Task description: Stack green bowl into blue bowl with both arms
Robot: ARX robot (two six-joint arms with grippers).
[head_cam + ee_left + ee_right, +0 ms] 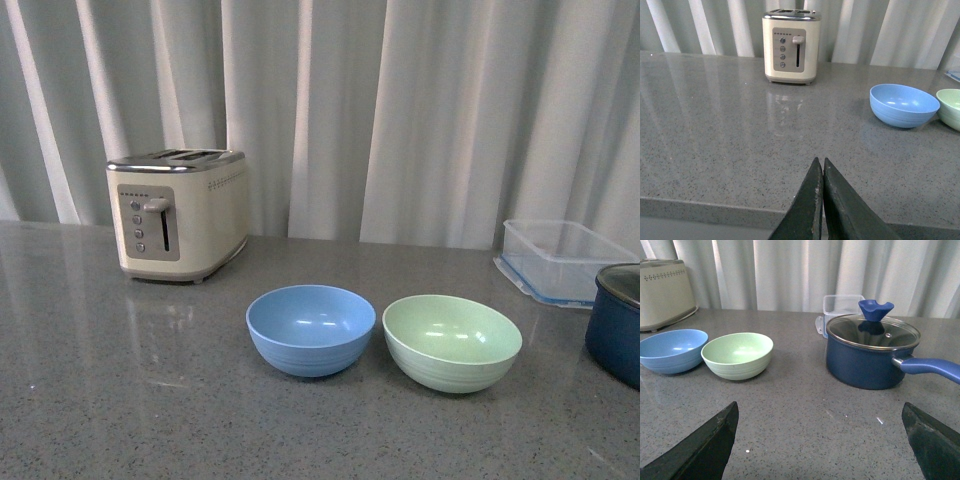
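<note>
Front view: the blue bowl (311, 330) and the green bowl (452, 342) sit side by side around the middle of the grey speckled worktop (100, 390). Both are upright and empty, the blue one to the left, and a narrow gap shows between their rims. Neither arm appears in this view.

A cream toaster (178, 215) stands toward the back edge on the left, in front of a pale curtain (400, 100). A clear plastic container (560, 260) rests near the back edge on the right. Just in front of it is a dark navy pot (615, 325), cut off by the side of the picture.

Left wrist view: the left gripper (820, 161) hangs over the worktop's near edge with its two dark fingers (810, 210) pressed together and nothing between them. It is well apart from the blue bowl (904, 105), and only a sliver of the green bowl (950, 107) shows beyond that.

Right wrist view: the right gripper (820, 406) is spread wide, and its fingers (715, 440) frame bare worktop and hold nothing. Ahead of it the green bowl (737, 355) sits beside the blue bowl (671, 350). The navy pot (865, 360) stands apart from them and wears a glass lid (872, 332) with a blue knob. Its handle (930, 369) points away from the bowls.
</note>
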